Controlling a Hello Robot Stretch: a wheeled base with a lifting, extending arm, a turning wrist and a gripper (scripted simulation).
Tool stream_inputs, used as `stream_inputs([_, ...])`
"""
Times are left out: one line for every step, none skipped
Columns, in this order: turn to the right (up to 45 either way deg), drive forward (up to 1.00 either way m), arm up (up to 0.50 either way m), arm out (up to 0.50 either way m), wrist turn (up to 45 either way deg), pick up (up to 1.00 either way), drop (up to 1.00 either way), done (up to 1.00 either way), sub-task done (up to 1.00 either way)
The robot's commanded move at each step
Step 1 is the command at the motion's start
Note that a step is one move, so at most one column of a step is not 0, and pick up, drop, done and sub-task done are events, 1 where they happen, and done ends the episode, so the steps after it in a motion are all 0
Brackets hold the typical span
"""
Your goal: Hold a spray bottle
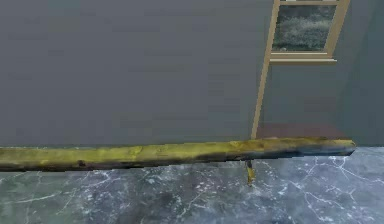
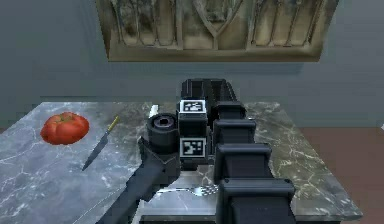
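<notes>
My arm [image 2: 235, 160] rises as a dark bar from the arm side view's bottom edge over a grey marble tabletop [image 2: 300, 150]. Two white marker squares [image 2: 191, 145] stand at its far end. Left of them is the gripper [image 2: 148, 168], a dark body with fingers slanting down toward the lower left. A fork [image 2: 192, 189] lies on the marble right by the gripper, so I cannot tell whether it holds anything. A red tomato [image 2: 65, 128] sits at the table's left, with a knife [image 2: 101, 146] lying between it and the gripper.
A carved relief panel [image 2: 215, 28] hangs on the wall behind the table. In the forward view a long yellow-green object lies across a marble surface [image 1: 190, 195] before a grey wall. A wood-framed window [image 1: 305, 30] stands at the upper right.
</notes>
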Motion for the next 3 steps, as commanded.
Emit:
stream_inputs([0.0, 0.00, 0.00, 0.00, 45.0, 0.00, 0.00, 0.00, 0.00])
stream_inputs([0.0, 0.00, 0.00, 0.00, 45.0, 0.00, 0.00, 0.00, 0.00])
stream_inputs([0.0, 0.00, 0.00, 0.00, 30.0, 0.00, 0.00, 0.00, 0.00])
